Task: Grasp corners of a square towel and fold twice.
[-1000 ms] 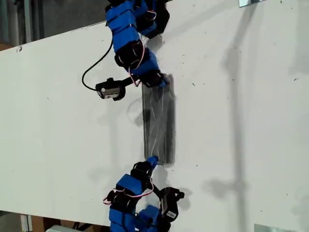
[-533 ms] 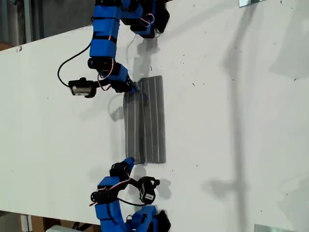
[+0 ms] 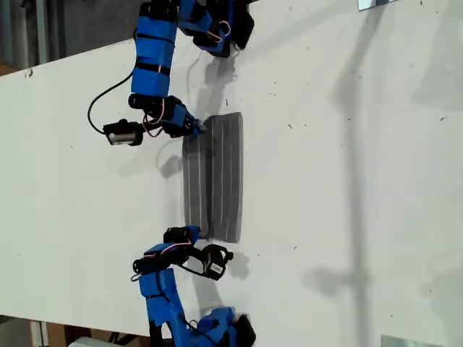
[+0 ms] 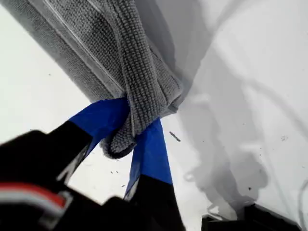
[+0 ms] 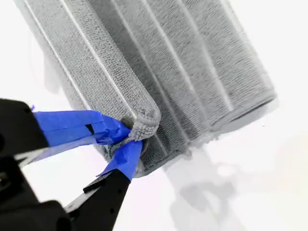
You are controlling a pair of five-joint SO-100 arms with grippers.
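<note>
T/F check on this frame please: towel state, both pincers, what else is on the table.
1. The towel lies as a long folded strip on the white table. True.
2. My first pincer is open and clear of the cloth. False: it is shut on a corner of the towel.
3. My second pincer pinches a towel corner. True.
4. In the exterior view, both arms hold the same end of the strip. False: one grips the end nearer the view's top, the other the end nearer its bottom.
5. A second cloth lies on the table. False: only one towel shows.
</note>
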